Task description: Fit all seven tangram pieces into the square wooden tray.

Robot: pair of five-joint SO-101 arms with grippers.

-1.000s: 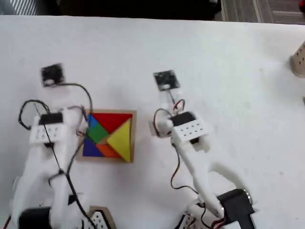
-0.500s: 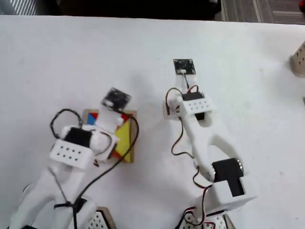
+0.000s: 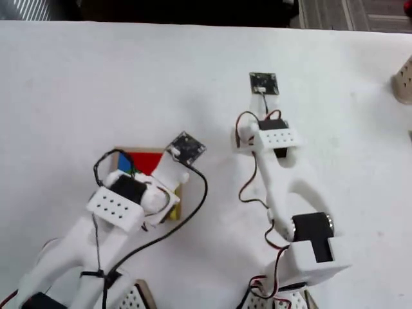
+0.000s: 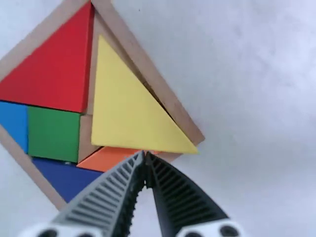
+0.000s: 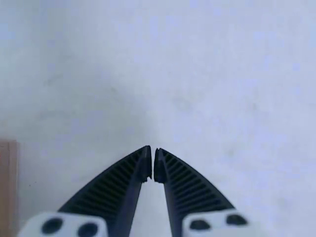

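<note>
The big yellow triangle (image 4: 128, 108) is sitting in the wooden tray (image 4: 148, 74) right ahead of the left gripper (image 4: 146, 157). To me its long edge is looking like it's riding on the rim instead of lying flat, since a strip of bare wood is showing between it and the red triangle (image 4: 54, 69). The left gripper is pinched closed with nothing in it, tips hovering at the triangle's near edge where the orange piece (image 4: 106, 157) is meeting it. I'm thinking closed tips are the way: nudging gently toward the red piece, staying low, not digging under. The right gripper (image 5: 152, 160) is also pinched closed on nothing, sitting over bare table (image 5: 197, 74) well off to the side.
</note>
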